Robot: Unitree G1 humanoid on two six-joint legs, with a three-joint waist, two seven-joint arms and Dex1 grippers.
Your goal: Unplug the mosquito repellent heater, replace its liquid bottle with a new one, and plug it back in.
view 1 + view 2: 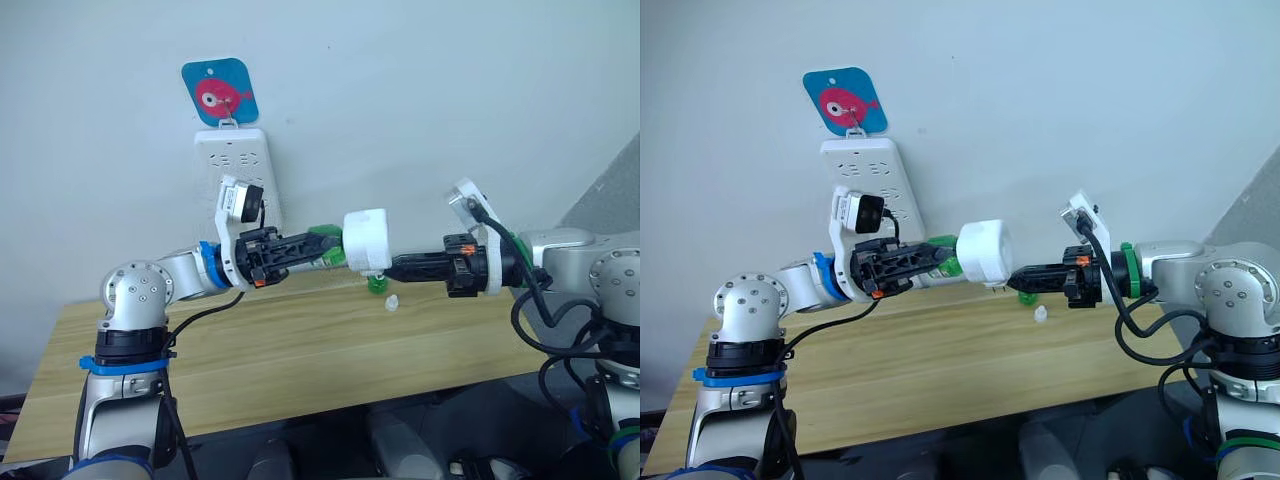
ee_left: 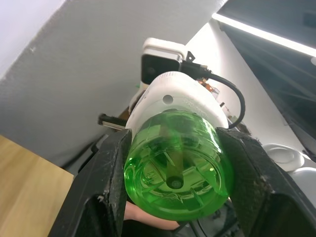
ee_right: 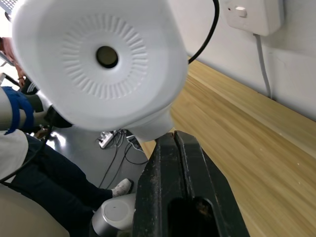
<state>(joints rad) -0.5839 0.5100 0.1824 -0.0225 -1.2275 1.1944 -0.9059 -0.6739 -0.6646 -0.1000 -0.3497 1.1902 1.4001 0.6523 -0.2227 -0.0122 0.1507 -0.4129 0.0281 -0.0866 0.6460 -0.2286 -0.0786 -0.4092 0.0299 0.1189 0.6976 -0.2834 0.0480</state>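
I judge the task to be about in the middle. The mosquito repellent heater (image 1: 366, 241) is already out of the power strip (image 1: 238, 175) and hangs in the air above the wooden table (image 1: 250, 350), between my two arms. A green liquid bottle (image 2: 174, 170) sits with its neck in the heater. The left gripper (image 1: 318, 246) is clamped on this bottle, one black finger (image 2: 111, 168) on each side of it. The right gripper (image 1: 400, 267) has its fingers pressed together on the lower part of the heater, I think on the prongs, but this contact is hidden.

I cannot tell if this bottle is the old one going out or the new one going in. A second green thing (image 1: 376, 283) and a small white cap (image 1: 392, 302) lie on the table just below the heater, so the exchange may be under way. Left to do, in my opinion: finish the bottle and plug the heater back in.

The table is light wood and stands against a pale wall. The strip hangs on this wall under a blue card (image 1: 220, 92) with a pink figure.
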